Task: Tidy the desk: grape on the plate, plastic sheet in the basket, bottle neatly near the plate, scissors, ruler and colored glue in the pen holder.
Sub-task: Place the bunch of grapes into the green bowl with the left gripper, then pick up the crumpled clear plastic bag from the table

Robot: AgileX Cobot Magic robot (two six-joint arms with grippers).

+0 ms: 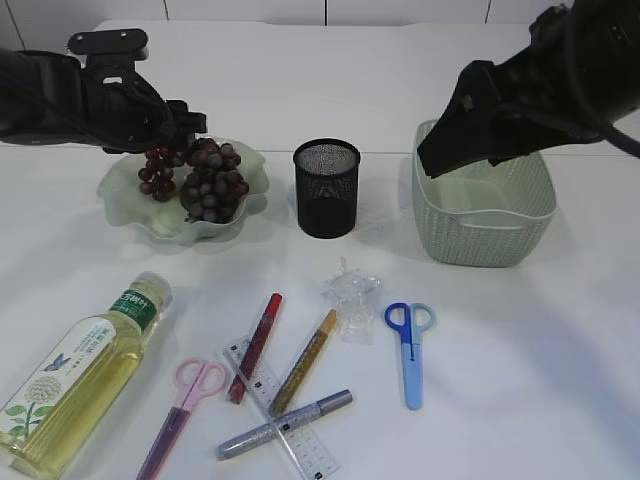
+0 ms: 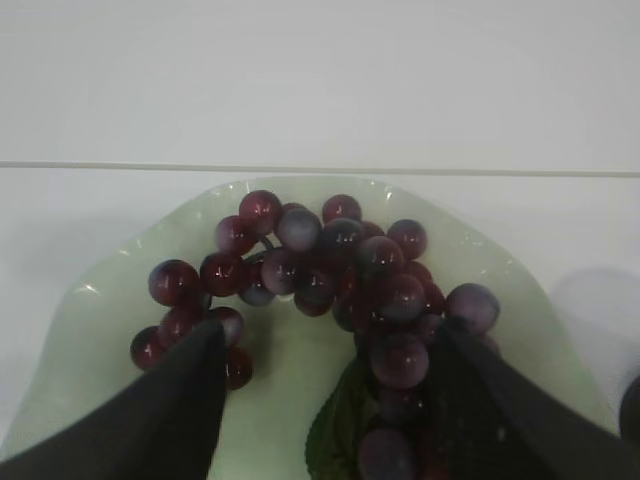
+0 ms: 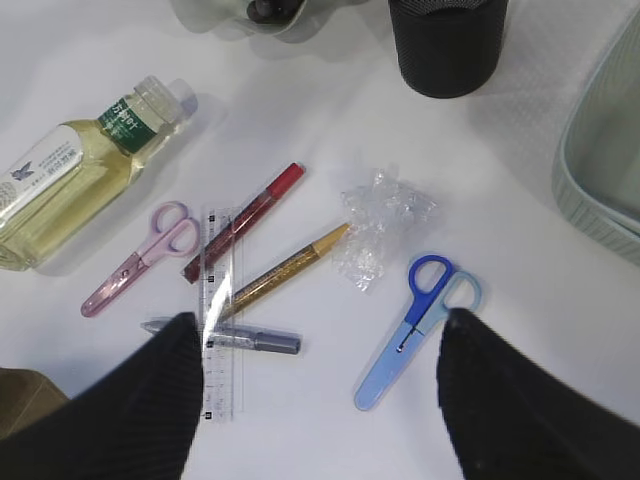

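Note:
A bunch of dark grapes (image 1: 205, 180) (image 2: 340, 270) lies on the green plate (image 1: 130, 205) (image 2: 110, 300). My left gripper (image 1: 185, 125) (image 2: 330, 330) is open, above the bunch. My right gripper (image 1: 450, 150) (image 3: 320, 320) is open and empty, high over the table in front of the basket (image 1: 485, 215). On the table lie the bottle (image 1: 80, 375) (image 3: 70, 175), plastic sheet (image 1: 352, 298) (image 3: 385, 225), blue scissors (image 1: 410, 350) (image 3: 410, 335), pink scissors (image 1: 180, 410) (image 3: 140, 260), ruler (image 1: 280, 415) (image 3: 220, 310), and red (image 1: 255, 345), gold (image 1: 303, 362) and silver (image 1: 285, 425) glue pens.
The black mesh pen holder (image 1: 326, 187) (image 3: 447, 45) stands between plate and basket. The ruler lies across the glue pens. The bottle lies on its side at the front left edge.

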